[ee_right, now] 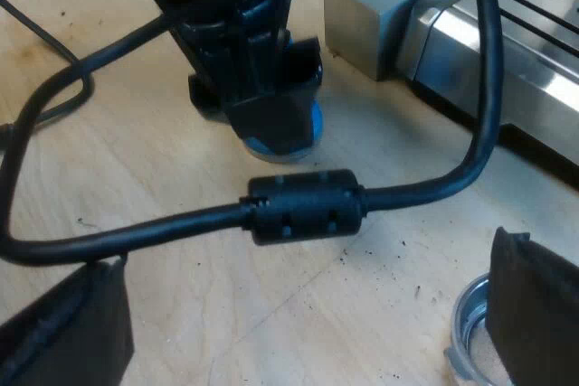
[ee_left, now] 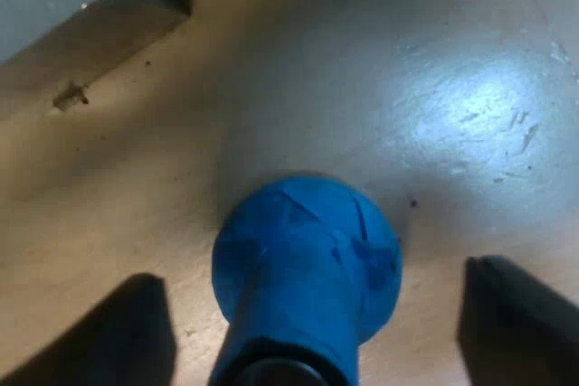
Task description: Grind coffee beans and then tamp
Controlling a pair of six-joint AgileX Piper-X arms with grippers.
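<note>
The blue tamper (ee_left: 308, 241) is left standing on the surface (ee_left: 362, 61), straddled ungripped by the left tool (ee_left: 314, 287), spread apart. The right tool (ee_right: 308, 259) is held apart beside the metal holder (ee_right: 470, 324). Tamping is judged undone.

On wooden table (ee_left: 317, 70): blue tamper (ee_left: 308, 264)

Left wrist view: dim, warm light. Hard white glare patch on the wooden table (ee_left: 484, 101), probably from an overhead lamp. Broad soft shadow around the blue tamper (ee_left: 308, 255). Right wrist view: brighter, even light, with pale reflections on the espresso machine (ee_right: 516, 51) metal.
</note>
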